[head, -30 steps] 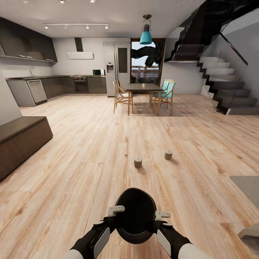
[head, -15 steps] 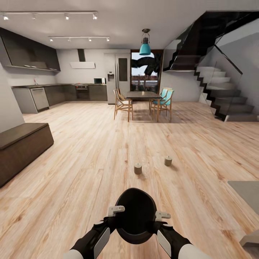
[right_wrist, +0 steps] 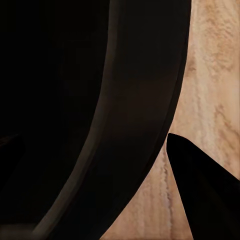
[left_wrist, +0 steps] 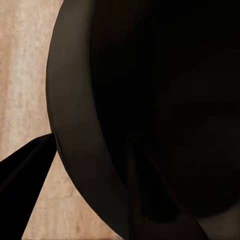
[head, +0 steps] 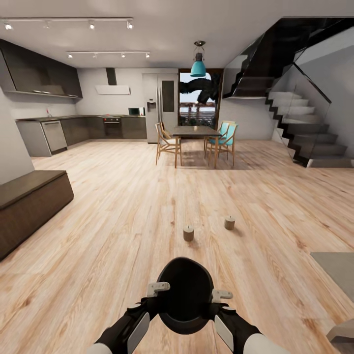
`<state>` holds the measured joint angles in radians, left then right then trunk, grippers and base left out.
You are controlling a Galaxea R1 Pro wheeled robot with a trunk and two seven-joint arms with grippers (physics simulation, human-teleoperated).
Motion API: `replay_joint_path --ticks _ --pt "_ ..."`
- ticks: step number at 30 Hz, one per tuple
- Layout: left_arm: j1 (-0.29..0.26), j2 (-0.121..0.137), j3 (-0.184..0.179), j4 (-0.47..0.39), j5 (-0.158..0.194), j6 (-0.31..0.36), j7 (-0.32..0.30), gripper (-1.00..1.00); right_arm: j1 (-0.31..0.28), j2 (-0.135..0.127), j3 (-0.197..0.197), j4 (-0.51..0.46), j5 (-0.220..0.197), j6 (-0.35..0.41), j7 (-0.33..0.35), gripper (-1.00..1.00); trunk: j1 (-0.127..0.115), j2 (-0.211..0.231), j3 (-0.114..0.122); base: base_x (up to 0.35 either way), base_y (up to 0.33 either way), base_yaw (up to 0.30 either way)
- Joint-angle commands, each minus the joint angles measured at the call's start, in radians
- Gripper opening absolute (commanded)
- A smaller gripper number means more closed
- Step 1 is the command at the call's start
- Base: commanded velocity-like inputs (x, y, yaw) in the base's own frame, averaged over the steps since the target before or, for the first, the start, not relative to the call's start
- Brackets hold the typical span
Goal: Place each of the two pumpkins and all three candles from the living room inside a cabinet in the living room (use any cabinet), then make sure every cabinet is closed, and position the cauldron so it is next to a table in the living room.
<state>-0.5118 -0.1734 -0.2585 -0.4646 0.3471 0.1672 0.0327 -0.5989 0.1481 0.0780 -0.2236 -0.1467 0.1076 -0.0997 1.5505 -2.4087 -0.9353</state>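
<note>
I hold the black cauldron [head: 185,295] low in front of me over the wooden floor. My left gripper [head: 158,294] and right gripper [head: 217,300] are each shut on its rim, on opposite sides. In the left wrist view the cauldron's rim [left_wrist: 80,125] runs between the fingers of the left gripper [left_wrist: 90,192]. The right wrist view likewise has the rim [right_wrist: 145,100] inside the right gripper [right_wrist: 115,175]. Two beige candles [head: 188,233] [head: 229,223] stand on the floor ahead. The dark-brown cabinet [head: 29,201] sits at the left. A grey corner of the table [head: 339,265] shows at the right.
Farther ahead a dining table [head: 195,132] with wooden chairs [head: 167,140] stands before a window. A kitchen counter [head: 73,128] lines the back left wall, and a black staircase [head: 305,132] climbs at the right. A short stretch of floor lies between me and the candles.
The whole picture has shifted as the camera tilted up a little, so the candles sit lower in view. Both grippers keep their hold on the cauldron.
</note>
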Motion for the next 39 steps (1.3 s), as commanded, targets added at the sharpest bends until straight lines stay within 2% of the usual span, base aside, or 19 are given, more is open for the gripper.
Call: replay_joint_path --ticks 1,5,25,26,30,39 --pt "0.001 0.007 -0.011 -0.001 0.015 0.004 0.001 -1.00 -0.001 -0.002 0.007 -0.009 -0.016 0.006 -0.001 -1.00 0.000 0.000 -0.001 0.000 0.000 0.000" --pt "0.002 0.005 0.002 -0.001 0.000 0.004 0.001 -1.00 -0.001 -0.002 0.001 -0.009 0.001 0.006 -0.004 -1.00 0.000 0.000 -0.001 0.000 0.000 0.000" --pt "0.002 0.005 0.004 -0.002 -0.001 0.004 0.001 -1.00 -0.001 0.001 -0.035 -0.007 0.038 0.006 0.003 -1.00 0.000 0.000 -0.001 0.000 0.000 0.000" --pt "0.002 0.017 -0.013 -0.002 0.027 0.004 0.001 -1.00 -0.001 -0.002 0.006 -0.037 -0.022 0.006 0.007 -1.00 0.000 0.000 -0.001 0.000 0.033 0.000" --pt "0.002 0.017 -0.013 -0.002 0.027 0.005 0.001 -1.00 -0.001 -0.002 0.005 -0.037 -0.022 0.006 0.026 -1.00 0.000 0.000 -0.001 0.000 0.169 -0.084" --pt "0.002 0.017 -0.013 -0.001 0.027 0.004 0.001 -1.00 -0.001 -0.002 0.005 -0.037 -0.022 0.006 0.030 -1.00 0.000 0.000 -0.001 -0.045 0.269 -0.257"
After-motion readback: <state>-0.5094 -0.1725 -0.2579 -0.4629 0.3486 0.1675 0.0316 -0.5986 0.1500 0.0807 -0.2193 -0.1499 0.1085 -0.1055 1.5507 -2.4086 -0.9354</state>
